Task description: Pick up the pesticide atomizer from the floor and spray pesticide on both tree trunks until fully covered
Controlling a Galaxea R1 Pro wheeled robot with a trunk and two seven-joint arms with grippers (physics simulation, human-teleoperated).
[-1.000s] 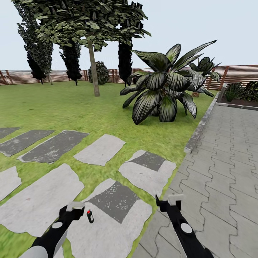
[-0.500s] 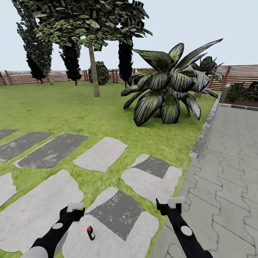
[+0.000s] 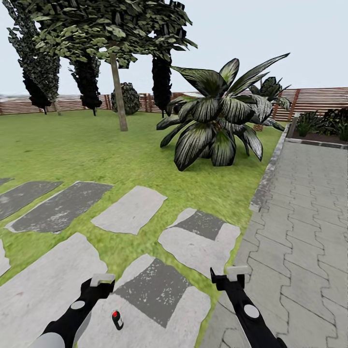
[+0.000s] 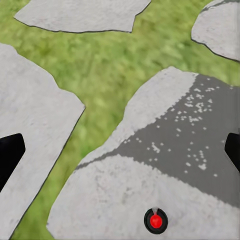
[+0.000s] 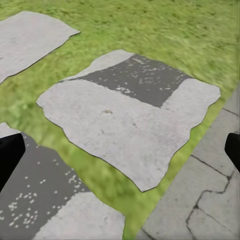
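Landmark: the stone (image 3: pixel 150 309) between the two arms, pale with a dark patch; every place below is given from it.
Dark trees (image 3: pixel 38 63): far beyond the stone, at the left by the fence (image 3: pixel 67 103); crowns cut off by the frame top.
Thin tree (image 3: pixel 117 92): well beyond the stone, on the lawn (image 3: pixel 72 150).
Left gripper (image 3: pixel 101 279): above the stone's left edge; fingertips hidden behind its white top in the head view, but the wrist view has dark fingers (image 4: pixel 10 155) at both frame edges, so jaws wide, holding nothing.
Atomizer (image 3: pixel 116 319): upright on the stone, near the left gripper and apart from it; small, red cap, body hard to make out; seen from above in the wrist view (image 4: pixel 156 220).
Palm plant (image 3: pixel 217 116): far beyond the stone.
Right gripper (image 3: pixel 232 275): just past the stone's right edge; wrist view shows fingers (image 5: pixel 10 155) far apart, empty.
Paving (image 3: pixel 299 232): right of the stone, past a thin strip of grass.
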